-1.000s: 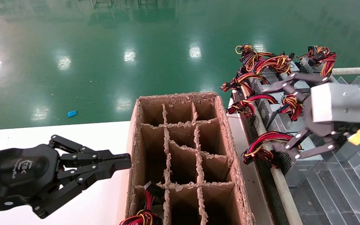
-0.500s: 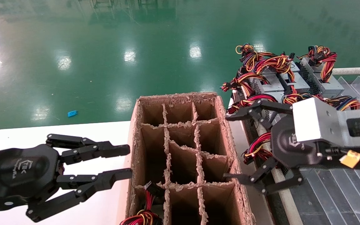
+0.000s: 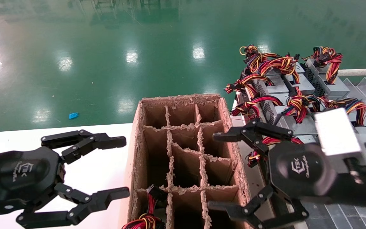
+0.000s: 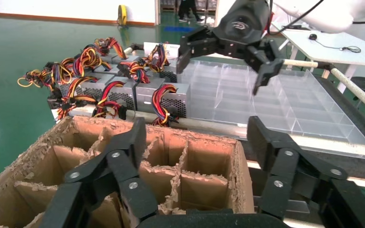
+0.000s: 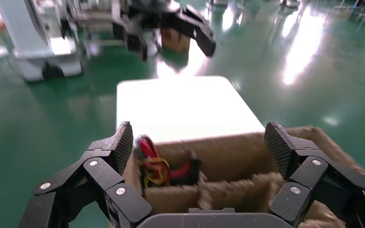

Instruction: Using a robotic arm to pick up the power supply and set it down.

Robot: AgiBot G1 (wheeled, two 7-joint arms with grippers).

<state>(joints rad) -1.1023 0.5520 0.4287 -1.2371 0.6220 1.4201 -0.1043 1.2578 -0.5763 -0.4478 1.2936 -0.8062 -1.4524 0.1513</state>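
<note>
Currently the black linked two-finger right gripper (image 3: 216,171) hangs empty, fingers spread wide, over the brown cardboard divider box's (image 3: 138,149) right edge. At about one o'clock from it, the silver-grey metal power supply with its mixed-colour wire bundle (image 3: 349,105) sits among like units on the clear tray (image 3: 354,203); no pickup has begun. At nine o'clock, the left gripper (image 3: 124,167) waits, fingers apart.

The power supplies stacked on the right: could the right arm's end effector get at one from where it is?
Probably yes. The right end effector is open and holds nothing, and the power supplies lie uncovered just beyond it, though it now faces the cardboard box.
</note>
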